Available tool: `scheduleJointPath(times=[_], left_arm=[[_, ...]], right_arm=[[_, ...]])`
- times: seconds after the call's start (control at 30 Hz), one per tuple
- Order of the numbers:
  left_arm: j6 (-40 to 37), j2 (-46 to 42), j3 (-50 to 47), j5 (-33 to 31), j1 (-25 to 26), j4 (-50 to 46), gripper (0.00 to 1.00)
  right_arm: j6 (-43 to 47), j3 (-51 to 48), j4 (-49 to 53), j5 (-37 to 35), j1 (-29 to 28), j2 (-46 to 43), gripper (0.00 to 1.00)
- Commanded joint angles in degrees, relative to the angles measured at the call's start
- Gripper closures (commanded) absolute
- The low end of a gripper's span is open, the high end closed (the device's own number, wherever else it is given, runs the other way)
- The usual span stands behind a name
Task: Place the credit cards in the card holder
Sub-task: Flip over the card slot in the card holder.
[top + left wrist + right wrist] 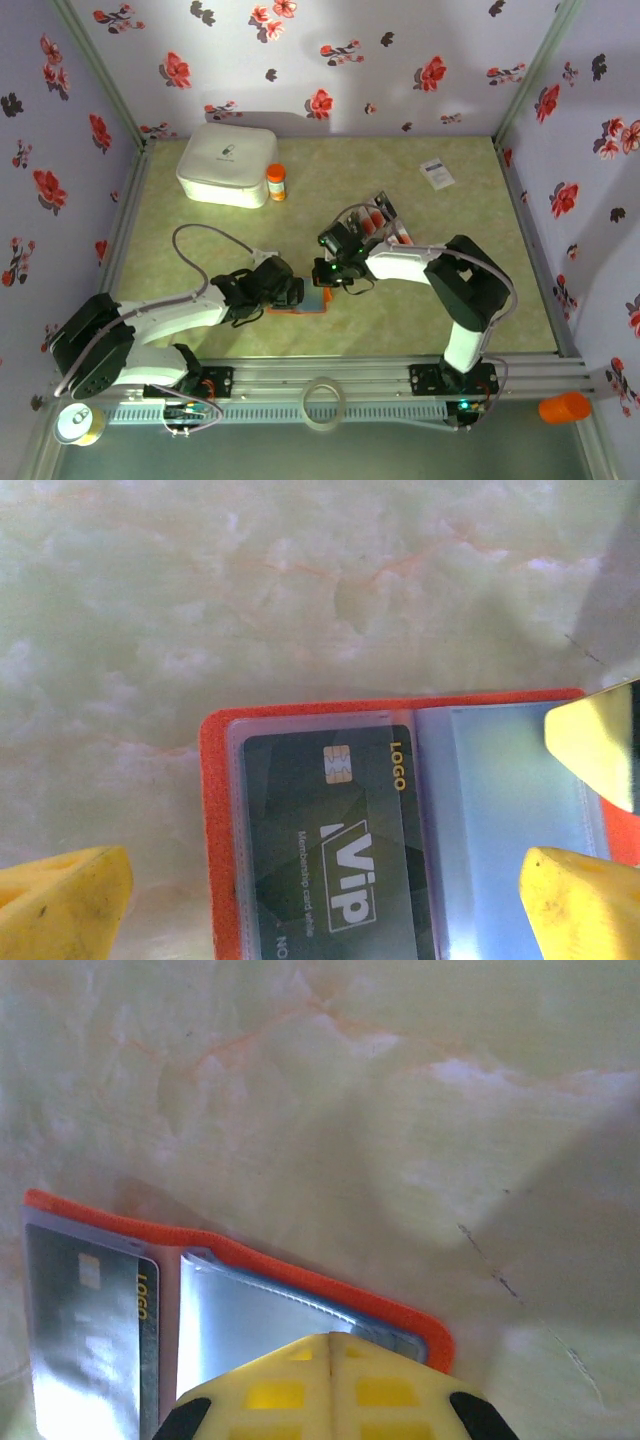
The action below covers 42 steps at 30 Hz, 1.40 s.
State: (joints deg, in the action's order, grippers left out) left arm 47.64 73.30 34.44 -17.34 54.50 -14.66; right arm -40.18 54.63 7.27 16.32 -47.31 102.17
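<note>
Top external view, and the card holder (pixel 305 303) is lying open on the green table (pixel 330 190) with both arms crowding over it. The left pincer (pixel 285 290) is hanging over the holder's left side, and the right pincer (pixel 328 282) is sitting at its far right corner. Beyond the holder and off to its right, the loose credit cards (pixel 382 225) are lying in a fanned pile, well apart from it. Far beyond the holder to its left, a white box (pixel 228 163) is sitting with an orange-capped bottle (pixel 275 182) just beside it.

Left wrist view now: the left pincer (pixel 320 910) is gaping wide, fully released, its yellow fingers (pixel 60 900) straddling the holder and gripping nothing. One dark card (pixel 330 840) marked VIP is sitting inside the holder's left clear sleeve, and the blue-grey panel (pixel 490 810) is shining just beside it.

Right wrist view: the right pincer (pixel 330 1380) is clenched tight, fingers pressing together, tips hanging over the holder's blue-grey panel. Whether they are actually touching that panel or hovering just above it, I cannot tell.
</note>
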Motion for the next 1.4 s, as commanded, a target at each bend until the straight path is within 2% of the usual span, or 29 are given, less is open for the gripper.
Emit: scheduleJointPath(times=[0.0, 0.7, 1.1, 1.37], left_arm=[[-0.79, 0.88, -0.96, -0.03, 0.52, 1.53, 0.0], [-0.86, 3.55, -5.69, -0.01, 0.61, 4.98, 0.0], [-0.95, 1.02, -5.17, -0.06, 0.59, 5.07, 0.0], [-0.7, 0.6, -4.99, -0.04, 0.61, 5.25, 0.0]], right_arm=[[-1.8, 0.39, -2.36, 1.31, -1.35, 1.6, 1.0], [-3.82, -0.14, -4.6, 1.26, -1.89, 1.58, 1.0], [3.66, 5.19, 7.23, -3.81, -1.06, -2.13, 1.0], [4.32, 5.17, 7.61, -3.4, -1.01, -0.91, 1.0]])
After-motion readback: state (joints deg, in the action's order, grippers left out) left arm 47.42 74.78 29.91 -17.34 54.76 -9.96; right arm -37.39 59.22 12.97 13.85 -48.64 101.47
